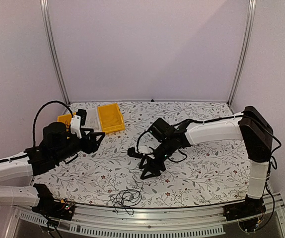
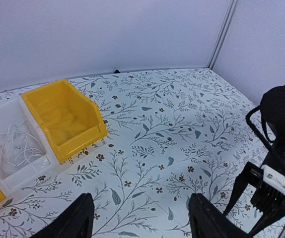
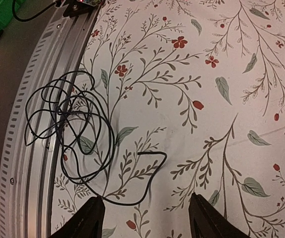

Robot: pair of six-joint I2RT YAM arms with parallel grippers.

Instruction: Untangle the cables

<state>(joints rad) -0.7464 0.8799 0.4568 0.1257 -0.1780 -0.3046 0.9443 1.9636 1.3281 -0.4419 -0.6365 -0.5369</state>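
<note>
Bins are lined up at the back left: a yellow bin (image 2: 65, 116), and beside it a clear bin (image 2: 18, 179) with a white cord (image 2: 16, 146) coiled inside. Nothing is seen blocking the floral cloth (image 1: 207, 163). The left arm is folded low, and the left gripper (image 2: 142, 220) is spread wide and empty. The right arm is stretched in from the right with its wrist tipped down. The right gripper (image 3: 145, 218) is parted, with nothing held (just cloth between its fingers). The cables (image 3: 73, 134) are found at the near edge, looped half over the metal rail (image 3: 18, 198), with one tail curled out across the cloth.
</note>
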